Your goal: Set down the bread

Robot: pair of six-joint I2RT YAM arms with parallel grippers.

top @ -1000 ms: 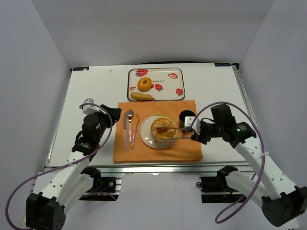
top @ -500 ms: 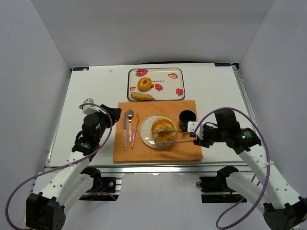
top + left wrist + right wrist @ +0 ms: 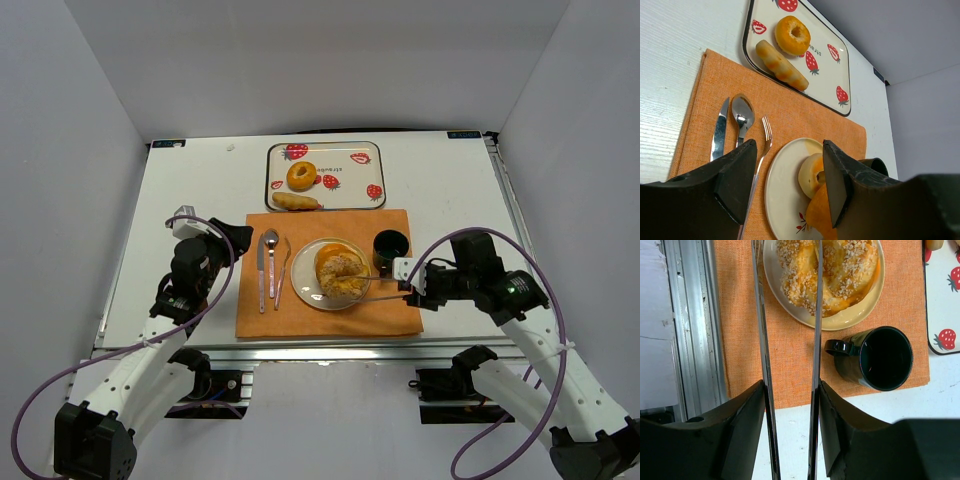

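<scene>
A seeded bagel (image 3: 342, 272) (image 3: 827, 270) lies on the cream plate (image 3: 304, 275) (image 3: 855, 317), leaning on a smooth orange bun (image 3: 832, 217). My right gripper (image 3: 406, 281) (image 3: 790, 390) is shut on metal tongs (image 3: 372, 283) (image 3: 816, 340) that reach left over the plate. One tong arm crosses the bagel's top and the other runs past its near side; the tips are out of the right wrist view. My left gripper (image 3: 236, 240) (image 3: 788, 150) hangs open and holds nothing, left of the cutlery.
A black mug (image 3: 390, 246) (image 3: 880, 357) stands just beside the plate, next to the tongs. Knife (image 3: 261, 268), spoon (image 3: 270, 255) and fork (image 3: 283, 268) lie on the orange placemat (image 3: 385, 312). The strawberry tray (image 3: 352, 185) holds a doughnut (image 3: 301, 176) and a long roll (image 3: 295, 202).
My right arm has barely moved and the tongs are still over the bagel. The bagel has stayed on the plate. The left arm has not moved.
</scene>
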